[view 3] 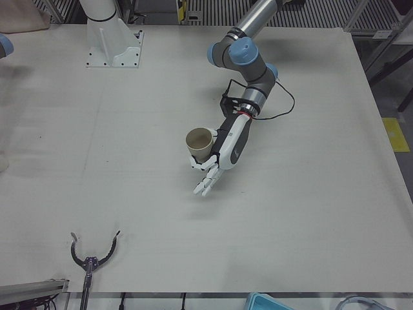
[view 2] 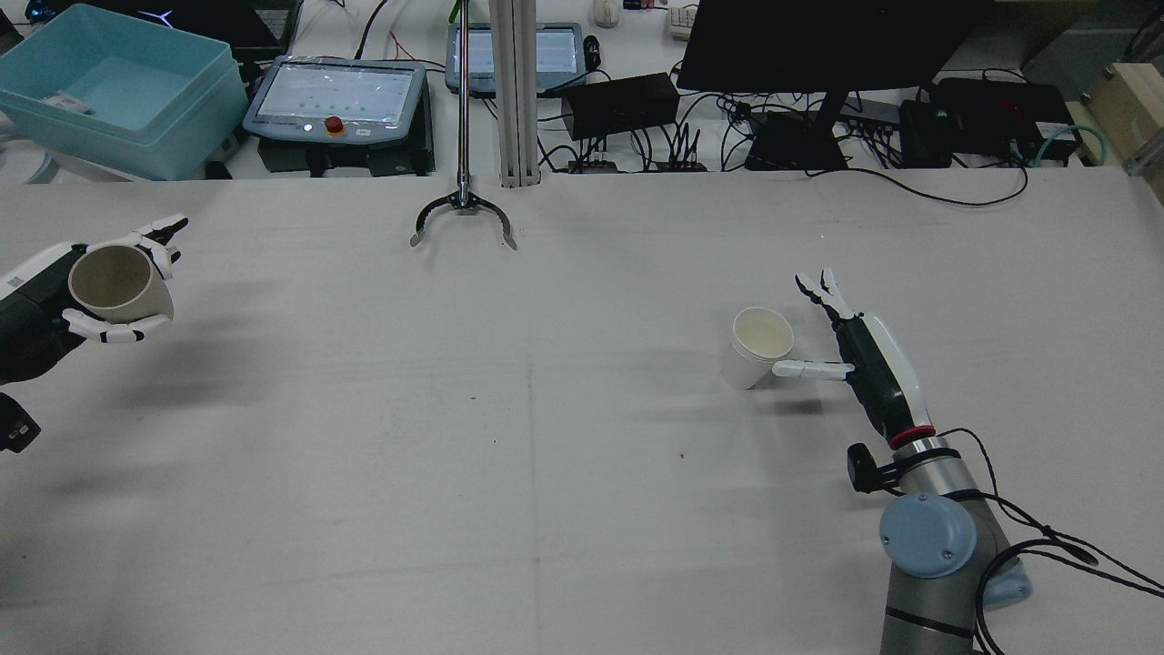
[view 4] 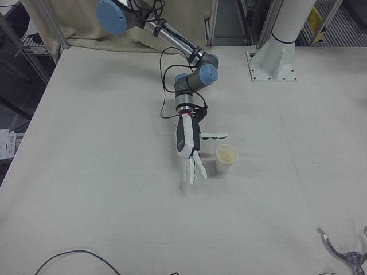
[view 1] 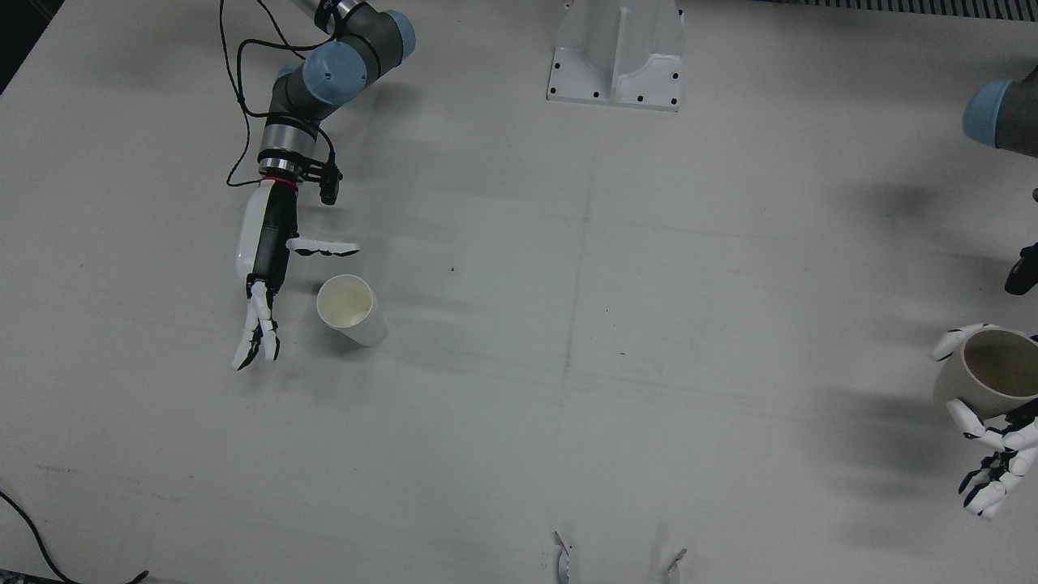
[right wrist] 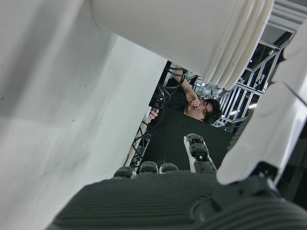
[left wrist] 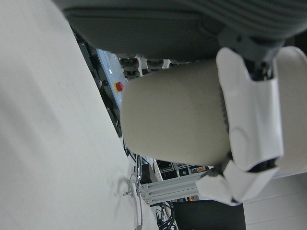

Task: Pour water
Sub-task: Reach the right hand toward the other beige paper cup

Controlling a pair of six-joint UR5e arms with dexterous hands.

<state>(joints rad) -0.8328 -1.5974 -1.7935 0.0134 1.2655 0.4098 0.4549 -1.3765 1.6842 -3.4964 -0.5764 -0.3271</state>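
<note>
Rear view: left hand [view 2: 55,305] holds beige cup [view 2: 114,284], white cup [view 2: 759,344] stands empty

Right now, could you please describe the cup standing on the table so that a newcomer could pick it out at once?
Start from the right arm at the table's near right in the rear view and follow it to the open right hand. Just beside that hand stands the white paper cup, upright and ungrasped. Unlike the beige cup, which the left hand holds in the air, this one rests on the table.
</note>
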